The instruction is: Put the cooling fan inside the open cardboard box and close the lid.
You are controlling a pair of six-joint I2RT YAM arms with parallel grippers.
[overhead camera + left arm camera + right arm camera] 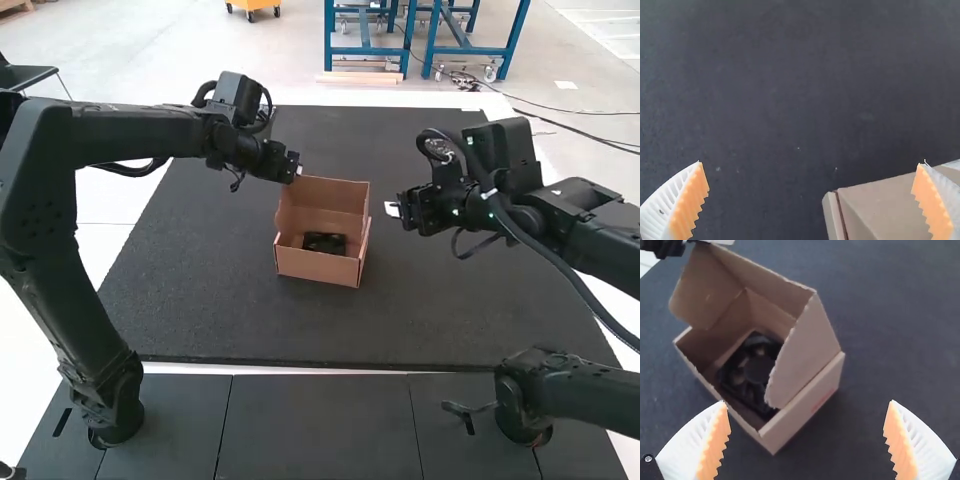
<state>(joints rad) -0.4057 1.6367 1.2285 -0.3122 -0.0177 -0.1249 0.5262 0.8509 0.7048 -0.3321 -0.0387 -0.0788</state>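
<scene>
High view: the black square cooling fan [322, 241] lies inside the brown open cardboard box [318, 262], near the middle of the black rubber mat [190, 290]. The left gripper [291, 166], fingers spread wide and empty, sits at the upright lid flap's [325, 195] top corner, likely to fold it down. The right gripper [392, 210], partly open and empty, hovers beside the box's right wall.

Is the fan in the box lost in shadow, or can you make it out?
High view: the cooling fan is a dark patch in the shaded cardboard box. Right wrist view: its round hub shows, partly behind a side flap.
</scene>
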